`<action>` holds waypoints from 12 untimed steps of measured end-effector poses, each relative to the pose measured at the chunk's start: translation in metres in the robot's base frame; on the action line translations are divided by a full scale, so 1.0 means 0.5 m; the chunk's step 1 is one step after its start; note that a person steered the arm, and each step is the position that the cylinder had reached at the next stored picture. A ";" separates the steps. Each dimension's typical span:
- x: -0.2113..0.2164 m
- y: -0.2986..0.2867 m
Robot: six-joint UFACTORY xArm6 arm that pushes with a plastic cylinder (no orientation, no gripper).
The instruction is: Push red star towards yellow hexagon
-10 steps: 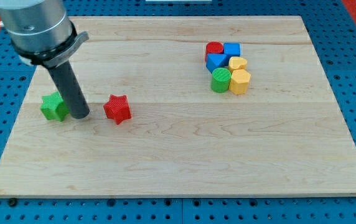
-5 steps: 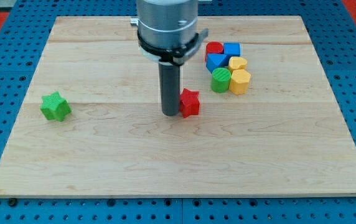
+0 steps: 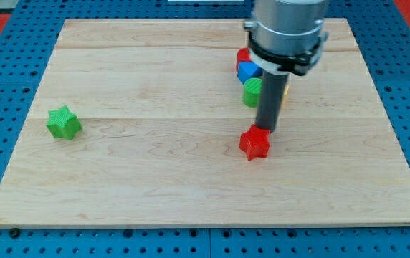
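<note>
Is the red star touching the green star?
No, the red star sits near the board's middle by my tip, while the green star lies far off at the view's left.

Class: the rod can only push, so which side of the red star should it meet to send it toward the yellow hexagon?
The red star sits below the cluster; my tip touches its upper side. Meet its lower face instead, pushing up toward the yellow hexagon, mostly hidden behind the rod.

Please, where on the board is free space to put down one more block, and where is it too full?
Free: the wide wood between the green star and the red star, and the strip below both. Crowded: upper right of centre, at the green cylinder cluster, above where my tip touches the red star.
</note>
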State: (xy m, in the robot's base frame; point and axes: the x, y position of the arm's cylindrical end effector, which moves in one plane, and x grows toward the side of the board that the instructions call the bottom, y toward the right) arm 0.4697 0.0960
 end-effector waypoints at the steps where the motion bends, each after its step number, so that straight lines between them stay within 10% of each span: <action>1: 0.000 -0.016; 9: -0.030 -0.244; 11: 0.138 -0.200; 12: 0.084 -0.090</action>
State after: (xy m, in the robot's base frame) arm 0.5116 0.0509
